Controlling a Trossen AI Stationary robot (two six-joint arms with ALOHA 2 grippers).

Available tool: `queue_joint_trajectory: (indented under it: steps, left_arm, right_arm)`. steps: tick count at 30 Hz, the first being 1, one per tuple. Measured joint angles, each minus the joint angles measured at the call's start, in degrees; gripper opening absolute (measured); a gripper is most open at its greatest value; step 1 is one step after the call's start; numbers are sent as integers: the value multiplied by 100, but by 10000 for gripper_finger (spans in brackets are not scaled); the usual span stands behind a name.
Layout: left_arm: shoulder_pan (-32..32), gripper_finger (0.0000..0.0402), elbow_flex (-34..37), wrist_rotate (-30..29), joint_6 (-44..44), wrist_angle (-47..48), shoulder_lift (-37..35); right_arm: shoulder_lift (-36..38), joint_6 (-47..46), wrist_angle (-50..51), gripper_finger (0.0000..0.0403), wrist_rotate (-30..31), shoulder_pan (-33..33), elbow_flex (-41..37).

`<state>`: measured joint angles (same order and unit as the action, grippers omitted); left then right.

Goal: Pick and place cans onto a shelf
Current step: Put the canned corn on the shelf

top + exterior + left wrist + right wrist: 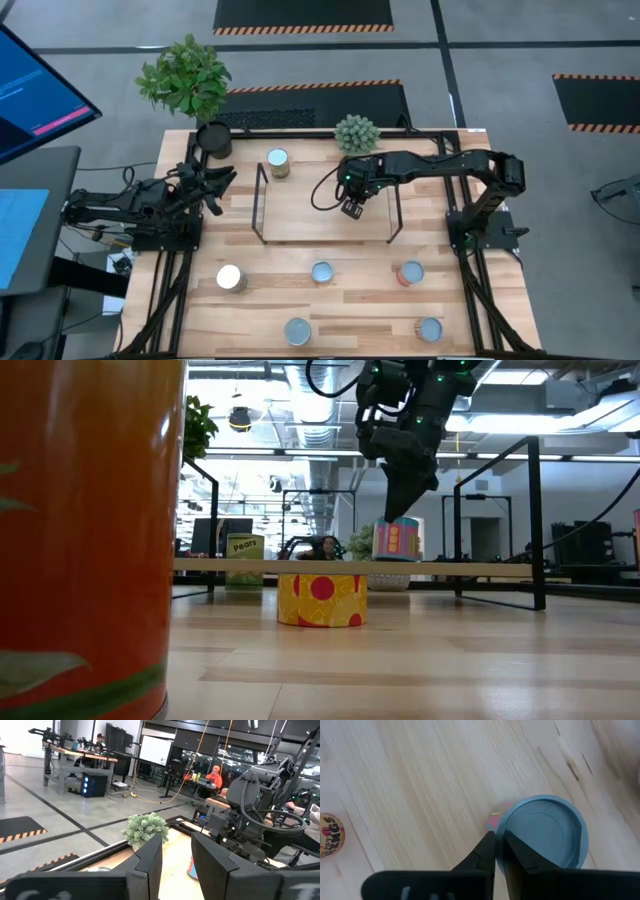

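Observation:
The shelf (pixel 300 215) stands mid-table, a light board with black wire ends (pixel 535 520). On it, a blue-topped can (pixel 547 835) with a pink and blue label (pixel 398 540) stands upright, my right gripper (pixel 499 840) shut on its edge from above. Another can (pixel 277 162), labelled pears (pixel 243 558), stands on the table just behind the shelf's far left corner. Several more cans (pixel 322 272) stand on the table nearer the front; a yellow and red one (pixel 321 600) shows below the shelf board. My left gripper (pixel 222 186) waits open at the table's left, holding nothing. My right gripper pinches the can's top rim (pixel 504 826) between its two fingers, one finger (pixel 520 855) over the lid and the other (pixel 487 851) outside the wall. It comes from above, slanting down. The can stands upright with its base on the shelf board.
A black plant pot (pixel 213 140) and a small green plant (pixel 357 132) stand along the far edge. A large orange can (pixel 90 530) sits close to the low camera. Cans (pixel 231 278), (pixel 410 273), (pixel 298 331), (pixel 430 329) dot the table's front half.

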<state>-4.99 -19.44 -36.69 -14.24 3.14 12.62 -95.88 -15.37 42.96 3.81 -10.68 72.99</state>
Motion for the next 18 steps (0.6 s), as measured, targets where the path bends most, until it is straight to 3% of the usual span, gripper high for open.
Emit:
queue_joint_trajectory:
  steps: [5,14,18]
  left_arm:
    - [0,93,0,2,1,1,-1]
    - [0,93,0,4,2,120,-2]
    - [0,93,0,10,2,175,-2]
  right_arm:
    - [0,-291,162,33,0,6,0]
    - [-125,194,-203,29,-292,-45,2]
    - [-273,202,-319,36,-704,-121,16]
